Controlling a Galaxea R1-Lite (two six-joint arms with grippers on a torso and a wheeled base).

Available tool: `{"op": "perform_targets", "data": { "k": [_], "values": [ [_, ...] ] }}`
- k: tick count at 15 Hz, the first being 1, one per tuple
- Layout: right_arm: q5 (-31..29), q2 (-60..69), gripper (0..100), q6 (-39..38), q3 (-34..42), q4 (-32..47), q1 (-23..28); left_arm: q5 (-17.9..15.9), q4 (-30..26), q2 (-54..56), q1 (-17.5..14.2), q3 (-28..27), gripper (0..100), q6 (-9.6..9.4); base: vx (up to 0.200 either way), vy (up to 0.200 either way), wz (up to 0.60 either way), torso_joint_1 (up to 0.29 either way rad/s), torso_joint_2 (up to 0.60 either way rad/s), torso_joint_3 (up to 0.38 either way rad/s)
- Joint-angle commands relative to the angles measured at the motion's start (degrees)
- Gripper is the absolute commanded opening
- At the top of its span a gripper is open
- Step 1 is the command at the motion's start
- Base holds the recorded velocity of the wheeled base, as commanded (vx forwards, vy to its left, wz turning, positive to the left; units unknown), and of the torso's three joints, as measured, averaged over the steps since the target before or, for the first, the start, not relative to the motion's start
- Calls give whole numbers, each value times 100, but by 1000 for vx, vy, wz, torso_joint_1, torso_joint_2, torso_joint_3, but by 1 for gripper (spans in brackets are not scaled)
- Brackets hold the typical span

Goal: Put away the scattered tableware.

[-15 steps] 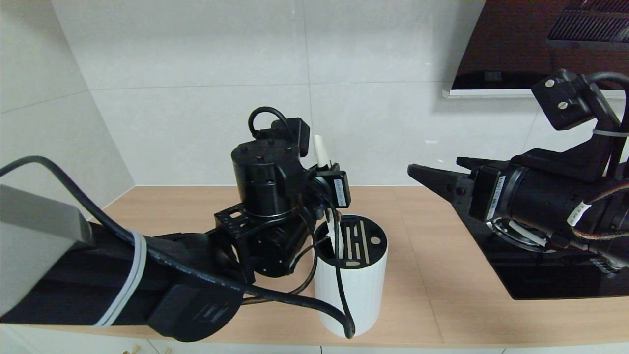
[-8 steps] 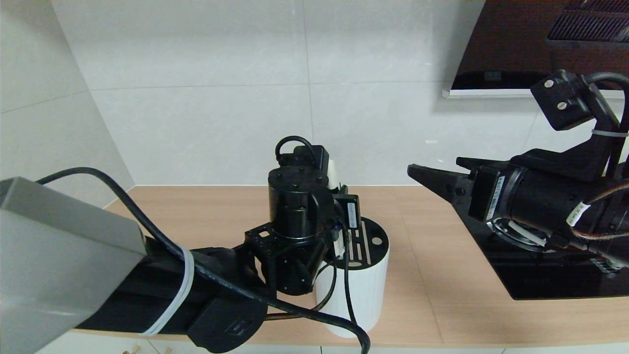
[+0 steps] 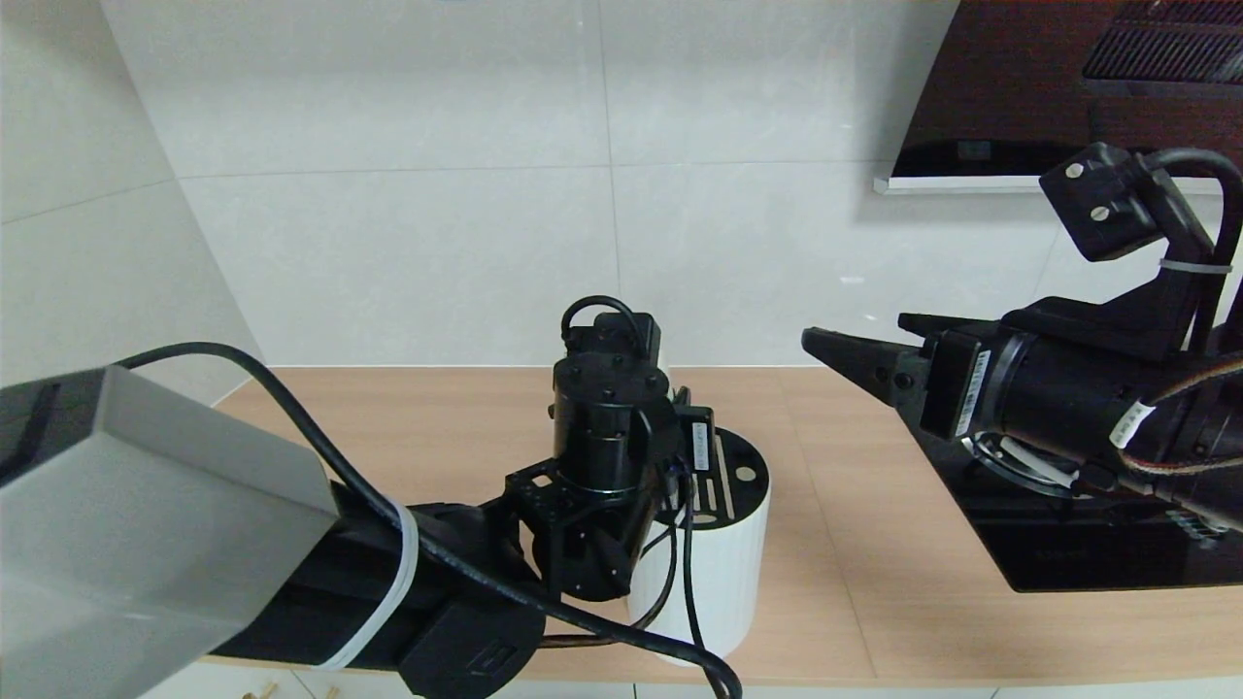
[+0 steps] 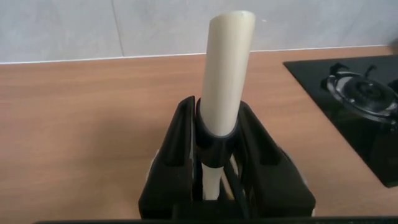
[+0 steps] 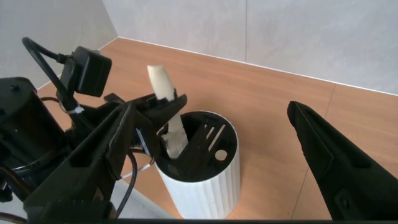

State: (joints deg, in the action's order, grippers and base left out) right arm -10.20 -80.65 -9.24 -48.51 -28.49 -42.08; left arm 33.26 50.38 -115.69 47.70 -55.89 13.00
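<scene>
**Placement.** The white ribbed cylindrical holder stands on the light wooden countertop, near its front edge and beside the black glass cooktop. Its black slotted lid faces up, so tableware has to go in from above, lower end first. This explains the grip. The left gripper sits directly over the lid and carries the utensil with the smooth cream-coloured round handle on end. The handle leans slightly, and its lower part meets the lid at a slot. You cannot see what the working end is, nor how deep it sits.

**Left gripper.** The jaws are clamped narrow around the handle, low on its length. A black finger presses on each side, and the upper part of the handle stands free above them.

**Right gripper.** The right gripper hangs in the air above the countertop, apart from the holder on the cooktop side. Its jaws are spread wide, and it holds and touches nothing.

**Status.** Judge the insertion as in progress: the utensil is not yet released.
</scene>
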Motion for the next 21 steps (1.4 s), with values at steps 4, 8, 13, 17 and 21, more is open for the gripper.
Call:
{"op": "perform_targets", "data": {
  "k": [4, 8, 13, 17, 21],
  "values": [
    [1, -12, 100, 1, -1, -8, -11, 76, 174, -41, 46, 0, 100, -34, 0, 0, 0, 0, 0, 0],
    [1, -12, 100, 1, 8, 1, -11, 85, 244, 20, 46, -9, 100, -34, 0, 0, 0, 0, 0, 0],
    [1, 15, 100, 1, 17, 1, -2, 85, 508, 1426, -270, 632, 100, -60, 0, 0, 0, 0, 0, 0],
    [1, 252, 100, 1, 210, 10, 156, -979, 490, 3202, -648, 1362, 100, -139, 0, 0, 0, 0, 0, 0],
    [-52, 1298, 100, 159, 1405, -51, 798, -1322, 411, 5021, -1422, 2478, 100, -227, 0, 0, 0, 0, 0, 0]
  ]
}}
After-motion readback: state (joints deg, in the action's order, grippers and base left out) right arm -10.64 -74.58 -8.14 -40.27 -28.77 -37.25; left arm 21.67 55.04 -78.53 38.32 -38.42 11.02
